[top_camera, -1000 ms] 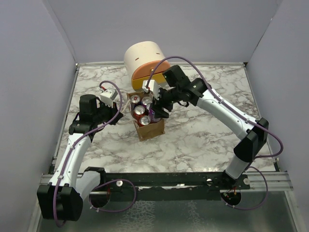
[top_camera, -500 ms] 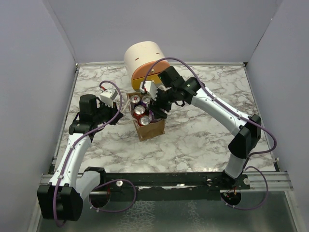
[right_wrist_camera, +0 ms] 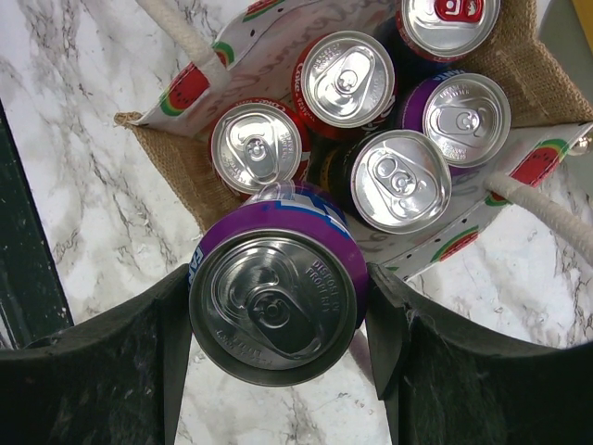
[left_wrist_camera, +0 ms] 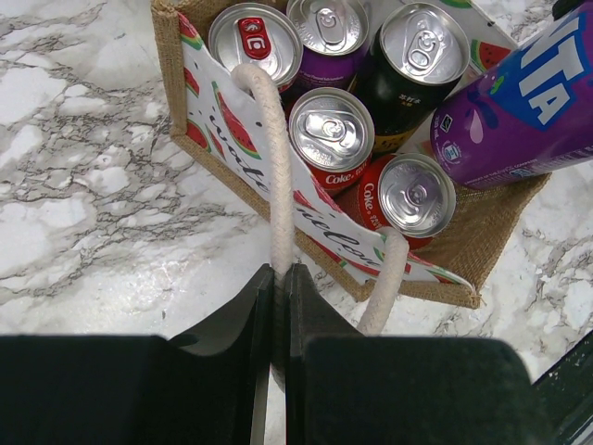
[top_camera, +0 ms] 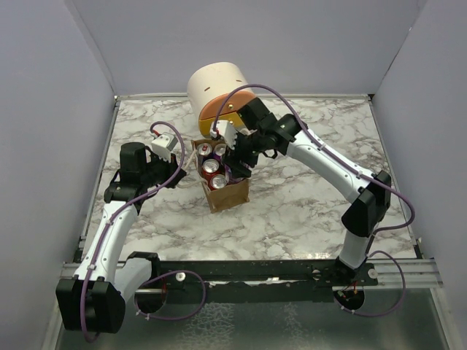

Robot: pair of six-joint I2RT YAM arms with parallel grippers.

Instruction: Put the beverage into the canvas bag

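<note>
The tan canvas bag [top_camera: 228,194] stands mid-table and holds several cans [left_wrist_camera: 331,134]. It also shows in the left wrist view [left_wrist_camera: 482,236] and the right wrist view [right_wrist_camera: 171,171]. My left gripper [top_camera: 182,162] is shut on one cream loop handle [left_wrist_camera: 271,158] and holds it out to the left; the fingers [left_wrist_camera: 310,315] pinch the rope. My right gripper [top_camera: 238,163] is shut on a purple beverage can [right_wrist_camera: 278,297]. The can is tilted over the bag's right edge [left_wrist_camera: 528,102], its lower end just inside the mouth beside the other cans [right_wrist_camera: 255,146].
A cream-and-orange rounded drawer box [top_camera: 217,91] stands right behind the bag. The second cream handle [right_wrist_camera: 547,209] hangs out on the bag's far side. Grey walls enclose the marble table [top_camera: 306,204] on three sides.
My right arm has shifted a little left and toward the bag with the purple can. The left arm and the bag have not moved.
</note>
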